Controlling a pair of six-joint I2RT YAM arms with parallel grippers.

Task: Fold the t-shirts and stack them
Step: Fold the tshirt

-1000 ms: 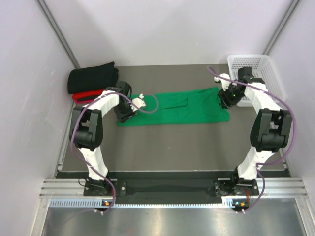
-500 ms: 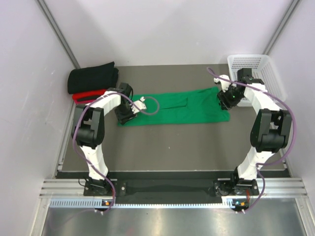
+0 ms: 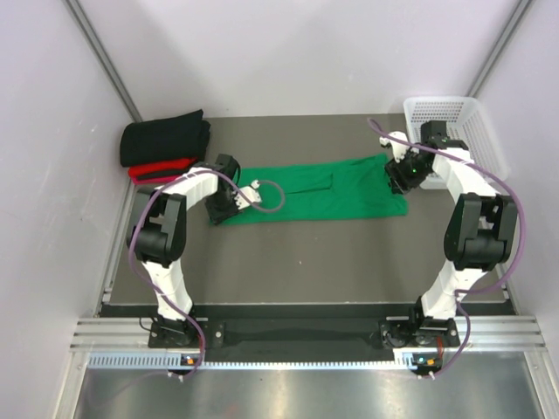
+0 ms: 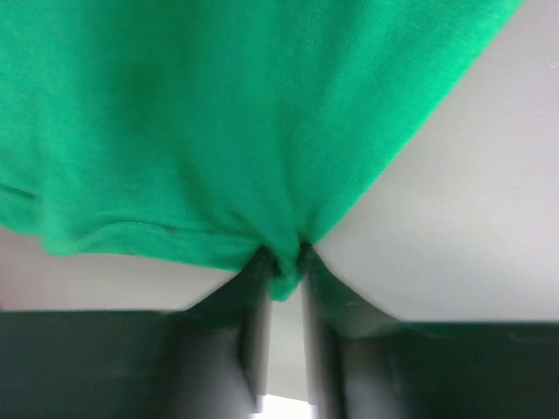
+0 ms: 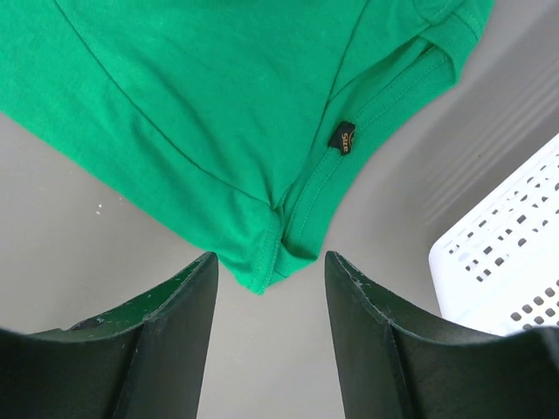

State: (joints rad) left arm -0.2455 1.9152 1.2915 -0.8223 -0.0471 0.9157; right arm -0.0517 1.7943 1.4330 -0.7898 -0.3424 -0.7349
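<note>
The bright green t-shirt [image 3: 323,192] lies folded lengthwise as a long strip across the middle of the table. My left gripper [image 3: 229,197] is at its left end, shut on a corner of the green cloth [image 4: 284,262]. My right gripper [image 3: 403,172] is open above the shirt's right end, its jaws on either side of a hemmed corner [image 5: 271,253] without touching it. The black t-shirt [image 3: 166,135] lies folded on the red t-shirt [image 3: 160,168] at the back left.
A white plastic mesh basket [image 3: 467,131] stands at the back right corner, also at the right edge of the right wrist view [image 5: 507,262]. Grey walls close the table on three sides.
My left gripper has moved a little lower and toward the front, closing on the shirt's left corner. My right gripper has stayed almost still at the right end.
</note>
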